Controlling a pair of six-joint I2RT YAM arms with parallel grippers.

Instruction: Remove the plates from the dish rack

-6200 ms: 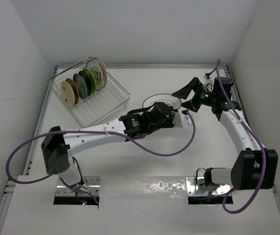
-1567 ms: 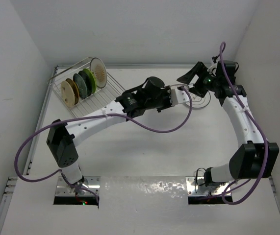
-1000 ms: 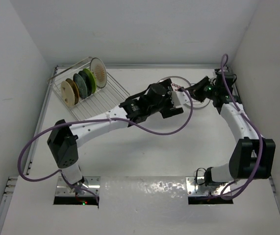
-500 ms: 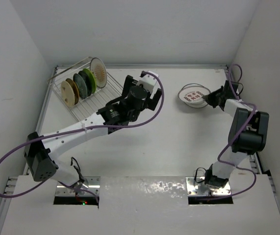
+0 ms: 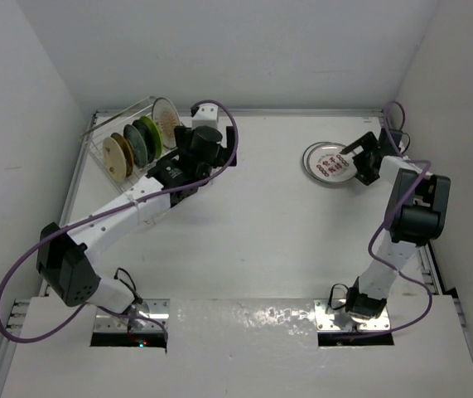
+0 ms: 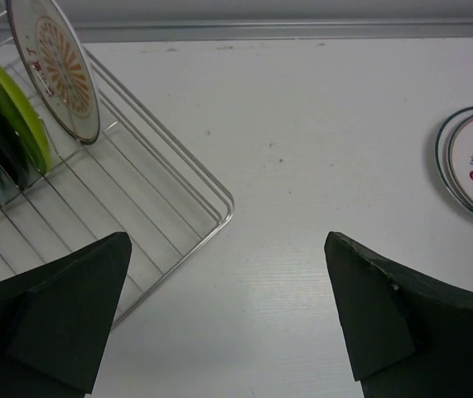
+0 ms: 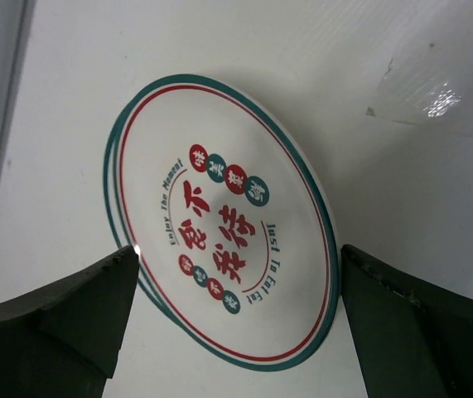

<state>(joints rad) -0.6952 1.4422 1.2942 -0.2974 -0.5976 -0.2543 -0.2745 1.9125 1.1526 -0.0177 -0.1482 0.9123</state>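
The dish rack stands at the back left with several plates upright in it: a tan one, a dark green one, a lime green one and a white sunburst one. My left gripper hovers open by the rack's right corner, empty. Its wrist view shows the sunburst plate and the lime plate. Two stacked white plates with red and teal rims lie flat at the back right. My right gripper is open right over them, fingers on either side of the top plate.
The white side walls close in the table on the left, back and right. The right arm's purple cable loops by the right wall. A shiny patch of tape lies on the table beyond the stacked plates.
My right gripper has opened and let its plate go onto the one at the back right. My left arm has swung from the table's middle back to the rack, now open.
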